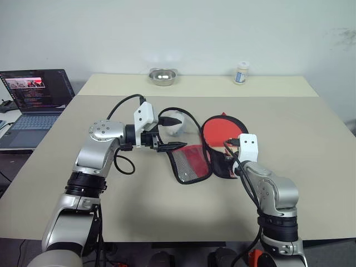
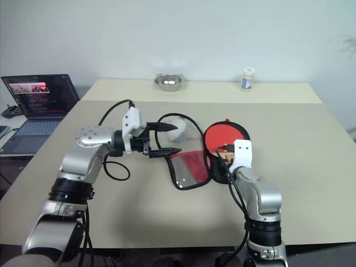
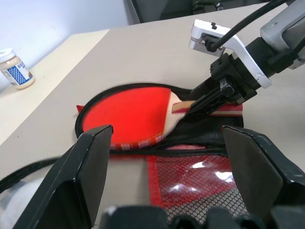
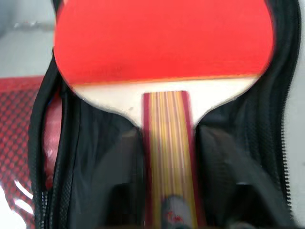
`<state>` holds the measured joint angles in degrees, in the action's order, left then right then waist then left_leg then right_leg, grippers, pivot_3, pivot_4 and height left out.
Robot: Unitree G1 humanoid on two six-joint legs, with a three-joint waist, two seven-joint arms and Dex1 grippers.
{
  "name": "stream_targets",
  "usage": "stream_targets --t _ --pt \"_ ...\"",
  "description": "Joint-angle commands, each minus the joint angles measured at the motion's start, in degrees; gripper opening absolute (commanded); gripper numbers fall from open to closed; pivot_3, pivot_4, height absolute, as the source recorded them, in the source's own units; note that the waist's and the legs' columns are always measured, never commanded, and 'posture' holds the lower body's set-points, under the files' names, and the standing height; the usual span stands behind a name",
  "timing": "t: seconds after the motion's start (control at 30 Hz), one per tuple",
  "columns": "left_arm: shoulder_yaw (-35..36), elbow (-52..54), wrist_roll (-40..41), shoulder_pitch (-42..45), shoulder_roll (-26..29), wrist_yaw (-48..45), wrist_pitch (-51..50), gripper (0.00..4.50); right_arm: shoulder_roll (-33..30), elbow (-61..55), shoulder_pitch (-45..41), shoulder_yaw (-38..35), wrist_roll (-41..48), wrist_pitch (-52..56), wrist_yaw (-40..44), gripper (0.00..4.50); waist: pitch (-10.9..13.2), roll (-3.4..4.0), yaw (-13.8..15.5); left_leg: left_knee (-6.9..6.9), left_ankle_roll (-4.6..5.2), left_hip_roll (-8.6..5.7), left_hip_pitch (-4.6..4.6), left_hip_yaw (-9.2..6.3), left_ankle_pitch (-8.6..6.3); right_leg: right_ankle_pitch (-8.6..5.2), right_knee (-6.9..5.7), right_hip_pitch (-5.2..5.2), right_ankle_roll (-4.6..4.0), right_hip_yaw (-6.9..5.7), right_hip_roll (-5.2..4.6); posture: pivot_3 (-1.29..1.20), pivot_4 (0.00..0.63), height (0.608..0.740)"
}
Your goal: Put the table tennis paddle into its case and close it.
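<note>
The table tennis paddle (image 1: pixel 221 131) lay in the open case (image 1: pixel 192 164), handle toward the right gripper (image 3: pixel 202 102), whose jaws seemingly straddled it, grip unclear. The left gripper (image 1: pixel 172 132) hung released beside the case's flap.

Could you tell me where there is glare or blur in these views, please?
Left wrist view: white glare on the case's clear mesh pocket; the nearby left gripper's fingers look soft. Right wrist view: the table tennis paddle is smeared, its handle stripes streaky. Head views: even lighting, soft shadows.
</note>
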<state>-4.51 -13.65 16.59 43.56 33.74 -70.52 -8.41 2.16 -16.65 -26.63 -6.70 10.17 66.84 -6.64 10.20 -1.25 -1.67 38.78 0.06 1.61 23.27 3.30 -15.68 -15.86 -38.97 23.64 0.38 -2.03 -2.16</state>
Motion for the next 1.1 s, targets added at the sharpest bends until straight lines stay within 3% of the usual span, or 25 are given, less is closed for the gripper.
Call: stream_targets --t 0.03,0.13,0.33,0.47,0.6,0.7,0.87,1.03,1.1 --pt "1.14 0.76 0.22 1.37 0.03 0.75 0.77 4.00 0.56 -0.51 -1.20 -0.99 -0.58 -1.99 -0.92 3.43 0.00 0.00 0.00 0.00 0.00 0.00 0.00 0.00 0.00 0.00 0.00 0.00 0.00 0.00 0.00 0.00 0.150 0.740" --pt "1.31 0.64 0.10 1.38 -0.07 1.39 0.89 4.00 0.32 -0.91 -1.56 -0.39 -0.80 -2.74 -0.89 4.45 0.00 0.00 -0.01 0.00 0.00 0.00 0.00 0.00 0.00 0.00 -0.01 0.00 0.00 0.00 0.00 0.00 0.150 0.740" --pt "1.43 -0.07 -0.42 0.95 0.45 2.67 0.25 4.00 -5.44 -11.27 -2.99 1.90 2.93 0.61 5.55 4.45 0.00 0.00 0.00 0.01 0.00 -0.02 0.01 0.00 0.00 0.00 0.00 0.00 0.00 0.00 0.00 0.00 0.150 0.740" --pt "1.72 -1.69 -1.17 0.50 1.40 3.46 0.01 4.00 -15.44 -20.36 -1.07 2.40 8.94 6.50 15.09 4.45 0.00 0.00 0.03 0.00 0.02 0.00 0.01 -0.03 -0.01 0.00 0.02 0.00 0.00 -0.03 0.00 0.00 0.150 0.740" --pt "1.50 -4.69 -1.86 0.12 2.86 2.26 0.01 4.00 -27.61 -28.62 2.05 -2.22 17.45 8.17 27.43 4.45 0.01 -0.03 0.07 0.01 0.04 -0.02 0.02 -0.06 -0.02 0.00 0.03 -0.01 0.00 -0.07 0.01 0.00 0.150 0.740" --pt "0.36 -9.34 -4.58 1.09 3.60 2.27 3.67 3.45 -35.58 -30.35 4.57 -8.51 23.33 7.35 35.66 4.50 0.02 -0.05 0.17 0.01 0.05 -0.02 0.01 -0.06 -0.03 0.00 0.05 -0.03 0.01 -0.09 0.01 0.00 0.150 0.740" --pt "-0.52 -11.96 -5.23 2.22 2.47 0.45 4.77 1.76 -42.08 -32.78 7.20 -16.78 33.20 6.28 43.94 4.50 0.09 -0.18 0.25 0.02 0.05 -0.01 -0.02 -0.10 -0.03 0.00 0.05 -0.09 0.01 -0.13 0.03 0.00 0.150 0.740" --pt "-3.68 -21.58 -12.26 3.31 3.05 2.72 10.93 0.02 -46.47 -32.46 9.26 -20.47 37.05 5.15 44.86 4.50 0.09 -0.20 0.25 0.05 0.06 -0.02 -0.08 -0.08 -0.03 0.00 0.04 -0.14 0.01 -0.11 0.02 0.00 0.150 0.740" --pt "-5.24 -25.29 -15.37 3.26 3.24 3.46 13.81 0.02 -48.07 -31.84 9.82 -20.84 36.45 4.33 43.77 4.50 0.09 -0.20 0.24 0.03 0.06 -0.01 -0.14 -0.07 -0.03 0.00 0.04 -0.18 0.01 -0.10 0.03 0.00 0.150 0.740"
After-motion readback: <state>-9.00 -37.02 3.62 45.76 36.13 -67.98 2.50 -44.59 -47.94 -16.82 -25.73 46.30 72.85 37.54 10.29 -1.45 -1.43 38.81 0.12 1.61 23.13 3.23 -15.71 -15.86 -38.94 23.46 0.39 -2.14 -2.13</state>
